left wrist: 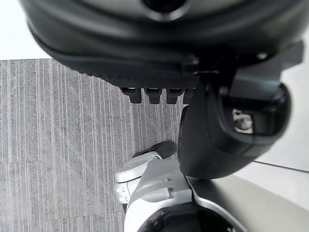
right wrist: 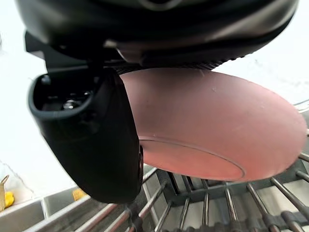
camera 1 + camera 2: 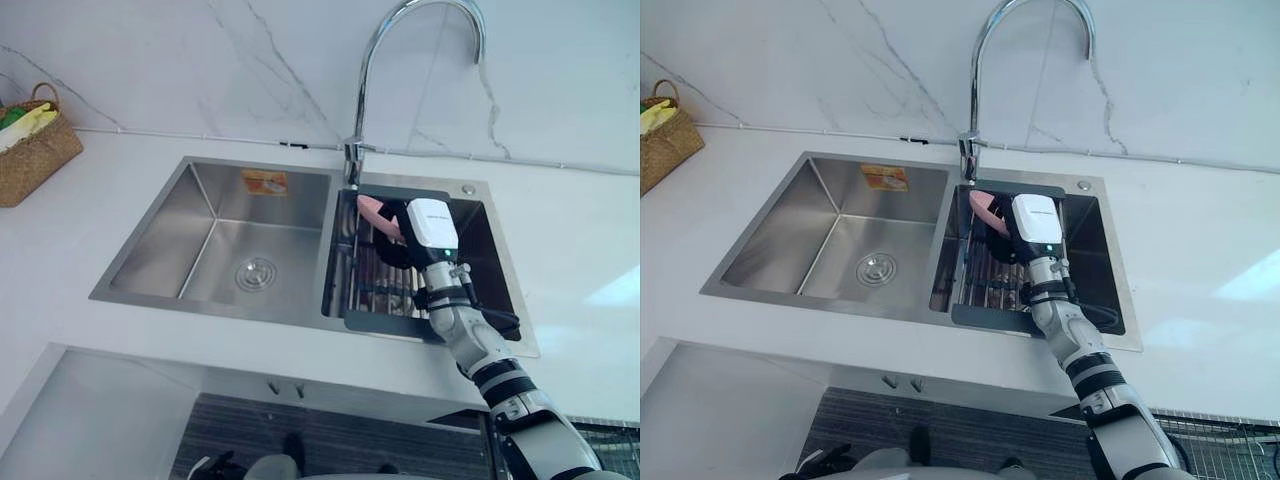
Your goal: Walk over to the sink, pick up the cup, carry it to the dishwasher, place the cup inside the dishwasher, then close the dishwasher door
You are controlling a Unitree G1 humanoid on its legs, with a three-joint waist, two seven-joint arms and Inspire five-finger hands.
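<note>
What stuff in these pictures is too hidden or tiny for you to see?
- Cup: in the eye views mostly behind the right hand; in the right wrist view partly under the palm.
- Basket: cut off by the left edge in the eye views; what is inside is too small to name.
- Sticker in the sink: print too small to read.
- Faucet: its arch is cut off by the top edge.

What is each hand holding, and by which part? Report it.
The right hand has the cup by its side wall, with the thumb pressed near the base, over the sink rack. The left hand holds nothing.
</note>
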